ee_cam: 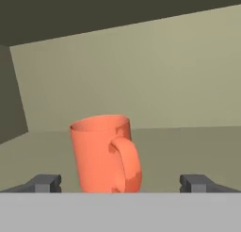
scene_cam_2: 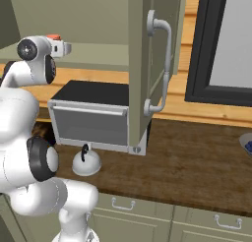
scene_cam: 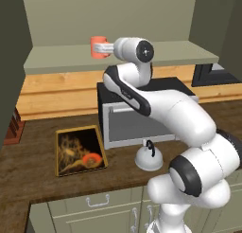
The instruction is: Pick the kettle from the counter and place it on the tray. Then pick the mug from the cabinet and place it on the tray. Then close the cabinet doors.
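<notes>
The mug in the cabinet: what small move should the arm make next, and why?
Probably ease the open pincer forward, then close. The mug stands upright on the cabinet shelf, between the fingertips but apparently untouched.

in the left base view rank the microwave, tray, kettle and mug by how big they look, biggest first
1. microwave, though the arm covers part of it
2. tray
3. kettle
4. mug, partly hidden by the gripper and farther back, so its last place is less sure
</notes>
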### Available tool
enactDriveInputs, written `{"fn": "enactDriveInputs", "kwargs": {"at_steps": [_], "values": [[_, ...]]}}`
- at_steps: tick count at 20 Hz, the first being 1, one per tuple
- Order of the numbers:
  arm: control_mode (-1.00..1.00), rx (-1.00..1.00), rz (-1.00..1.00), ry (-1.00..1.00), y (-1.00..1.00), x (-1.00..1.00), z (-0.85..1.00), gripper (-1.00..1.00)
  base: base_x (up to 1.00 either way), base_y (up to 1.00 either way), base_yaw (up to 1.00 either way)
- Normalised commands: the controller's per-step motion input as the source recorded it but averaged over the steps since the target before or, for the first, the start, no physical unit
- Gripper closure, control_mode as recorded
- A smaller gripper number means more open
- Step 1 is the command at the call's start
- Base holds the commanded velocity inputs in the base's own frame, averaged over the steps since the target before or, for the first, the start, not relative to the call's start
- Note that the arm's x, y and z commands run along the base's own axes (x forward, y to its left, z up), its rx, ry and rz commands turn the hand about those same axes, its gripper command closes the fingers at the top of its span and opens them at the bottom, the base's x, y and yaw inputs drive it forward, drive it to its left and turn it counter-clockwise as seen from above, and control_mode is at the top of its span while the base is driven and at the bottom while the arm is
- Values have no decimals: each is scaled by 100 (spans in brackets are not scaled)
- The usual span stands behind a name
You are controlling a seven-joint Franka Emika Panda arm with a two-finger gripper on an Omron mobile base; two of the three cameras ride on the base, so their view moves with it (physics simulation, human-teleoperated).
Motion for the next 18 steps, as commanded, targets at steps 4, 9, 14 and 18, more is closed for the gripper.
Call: {"fn": "enactDriveInputs", "kwargs": {"at_steps": [4,9,14,18], "values": [[-100,5,9,3,4,40,-1,-100,0,0,0],[-100,4,6,1,0,31,0,-100,0,0,0],[-100,1,3,0,0,12,-9,-100,0,0,0],[-100,0,2,0,9,5,-32,-100,0,0,0]]}}
